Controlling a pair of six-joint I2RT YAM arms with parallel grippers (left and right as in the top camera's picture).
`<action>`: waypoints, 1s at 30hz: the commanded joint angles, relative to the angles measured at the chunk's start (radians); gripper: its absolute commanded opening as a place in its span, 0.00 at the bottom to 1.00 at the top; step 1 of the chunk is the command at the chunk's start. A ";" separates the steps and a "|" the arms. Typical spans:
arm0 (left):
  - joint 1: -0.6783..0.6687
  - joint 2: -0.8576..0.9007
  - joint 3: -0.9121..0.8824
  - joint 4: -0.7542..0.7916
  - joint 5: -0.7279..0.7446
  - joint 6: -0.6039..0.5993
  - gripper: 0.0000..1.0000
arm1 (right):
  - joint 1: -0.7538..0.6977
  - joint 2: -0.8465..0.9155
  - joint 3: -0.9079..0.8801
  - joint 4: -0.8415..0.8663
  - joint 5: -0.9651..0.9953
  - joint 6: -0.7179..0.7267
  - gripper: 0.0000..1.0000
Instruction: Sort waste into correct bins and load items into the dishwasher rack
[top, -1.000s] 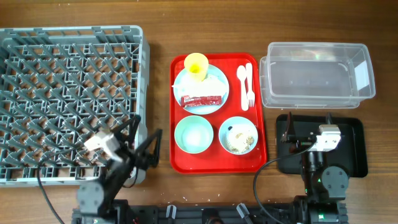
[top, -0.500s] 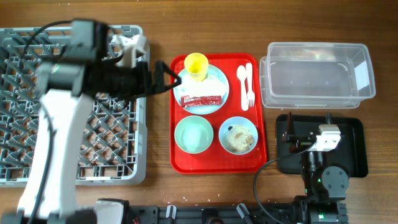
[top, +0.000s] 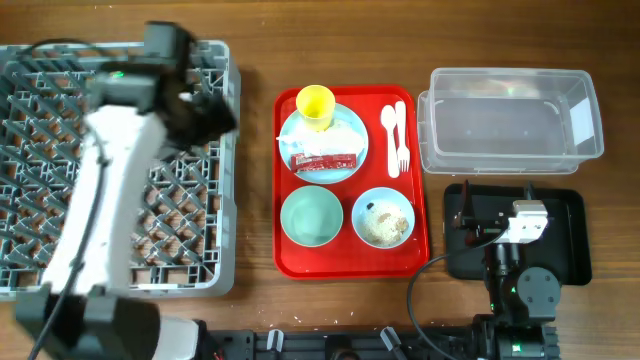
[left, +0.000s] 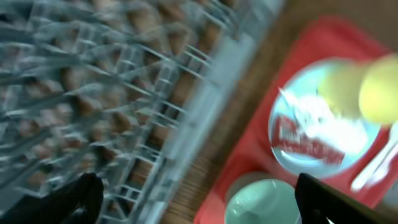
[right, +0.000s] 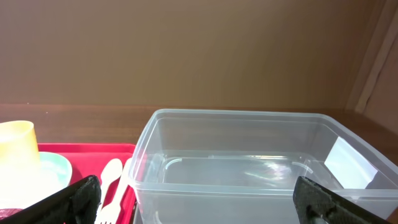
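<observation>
On the red tray, a pale blue plate (top: 345, 128) carries a yellow cup (top: 315, 105), a crumpled white napkin and the red sauce packet (top: 324, 161). In front of it are an empty bowl (top: 312, 216) and a bowl with rice scraps (top: 383, 217). The white spoon (top: 390, 125) and fork (top: 402, 145) lie at the tray's right. My left gripper (top: 212, 112) hovers open over the right edge of the grey dishwasher rack (top: 60, 130), holding nothing. My right gripper (right: 199, 205) is open and empty over the black tray (top: 570, 235), facing the clear tub (right: 249, 162).
The red tray (top: 420, 262) lies between the rack and the two bins. A strip of bare wood separates the rack from the red tray. The clear tub (top: 510, 120) sits behind the black tray. The left wrist view is blurred by motion.
My left arm moved away from the front, swung out towards the plate, and now sits slightly back over the rack's right edge. The right arm has not moved.
</observation>
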 joint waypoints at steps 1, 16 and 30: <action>0.219 -0.159 0.018 -0.011 -0.028 -0.015 1.00 | 0.002 -0.006 -0.001 0.005 0.016 -0.015 1.00; 0.466 -0.220 0.018 -0.018 0.024 -0.018 1.00 | 0.002 0.002 0.042 0.622 -0.586 1.608 1.00; 0.466 -0.220 0.018 -0.018 0.024 -0.018 1.00 | 0.311 1.475 1.250 -0.696 -0.378 0.246 1.00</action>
